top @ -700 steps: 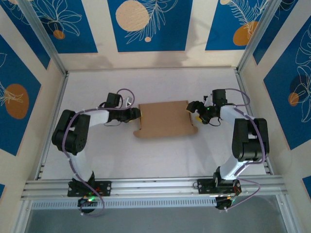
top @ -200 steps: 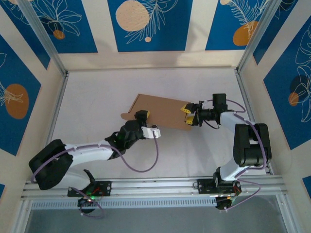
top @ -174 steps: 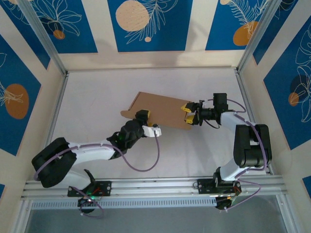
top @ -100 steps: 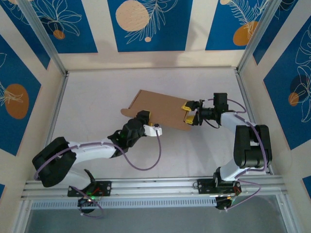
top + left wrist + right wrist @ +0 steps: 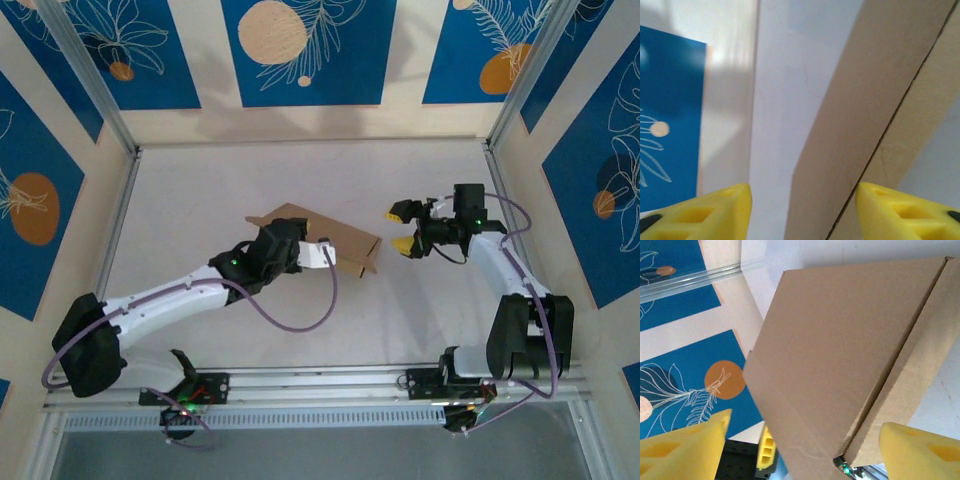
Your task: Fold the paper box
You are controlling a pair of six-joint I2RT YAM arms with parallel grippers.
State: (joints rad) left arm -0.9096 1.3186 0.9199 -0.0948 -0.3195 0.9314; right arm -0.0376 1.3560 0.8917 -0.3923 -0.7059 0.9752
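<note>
The paper box [image 5: 345,250] is a brown cardboard sheet in the middle of the white table, partly folded, with one panel tilted up along a crease. My left gripper [image 5: 286,243] is raised over its middle. In the left wrist view it [image 5: 802,212] stands open, and a cardboard panel [image 5: 865,115] with a dark crease fills the gap ahead of its yellow fingers. My right gripper [image 5: 402,228] is open and hangs just right of the box, apart from it. The right wrist view has the open gripper [image 5: 802,452] facing the box's broad face [image 5: 840,340].
Walls with blue flower panels [image 5: 300,50] close the table on three sides. An aluminium rail [image 5: 320,385] runs along the near edge by the arm bases. Bare white table [image 5: 300,170] lies behind the box and in front of it.
The right gripper has drawn back to the right, off the box's right edge. The left arm has risen over the box's middle, and the box now looks narrower, with a panel folded up.
</note>
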